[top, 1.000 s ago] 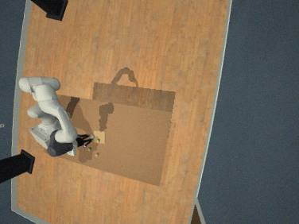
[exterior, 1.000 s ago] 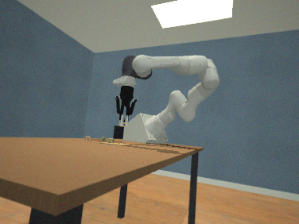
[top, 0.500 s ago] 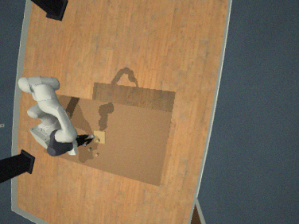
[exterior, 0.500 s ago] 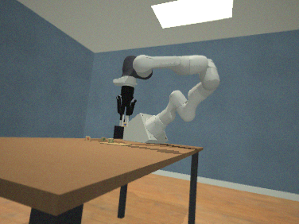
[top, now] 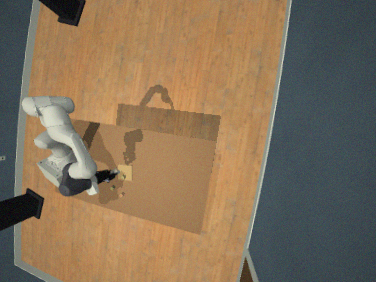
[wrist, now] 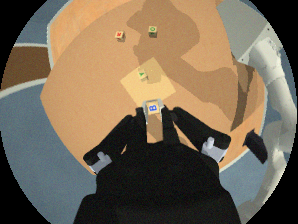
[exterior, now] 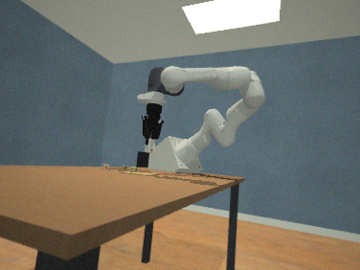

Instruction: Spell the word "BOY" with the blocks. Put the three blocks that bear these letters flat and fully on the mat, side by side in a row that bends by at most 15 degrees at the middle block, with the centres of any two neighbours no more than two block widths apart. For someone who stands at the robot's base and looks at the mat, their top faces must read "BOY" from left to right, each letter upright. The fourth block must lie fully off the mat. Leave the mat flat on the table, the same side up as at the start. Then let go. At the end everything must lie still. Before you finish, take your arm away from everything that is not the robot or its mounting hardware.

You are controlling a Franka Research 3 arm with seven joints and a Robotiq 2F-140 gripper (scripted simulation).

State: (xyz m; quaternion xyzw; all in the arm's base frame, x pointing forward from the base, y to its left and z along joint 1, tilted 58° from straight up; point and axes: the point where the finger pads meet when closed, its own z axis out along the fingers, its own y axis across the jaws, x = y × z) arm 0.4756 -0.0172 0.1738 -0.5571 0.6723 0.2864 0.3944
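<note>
The tool (top: pixel 115 172) (exterior: pixel 150 146) (wrist: pixel 152 104) is closed around the B block (exterior: pixel 151 150) (wrist: pixel 153 108), raised above the bench (top: pixel 170 175) (exterior: pixel 120 196) (wrist: pixel 85 75). If it descends misaligned, it could push the green-lettered block (top: pixel 123 176) (exterior: pixel 133 169) (wrist: pixel 142 75) on the mat (top: pixel 128 169) (exterior: pixel 145 173) (wrist: pixel 161 84), or the B may land turned.

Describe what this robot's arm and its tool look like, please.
The arm is smooth, glossy white with rounded, tube-like sections and a dark grey part near its end. The tool is black, with angular linked bars and small pale grey pieces. No cables or readable markings show.
</note>
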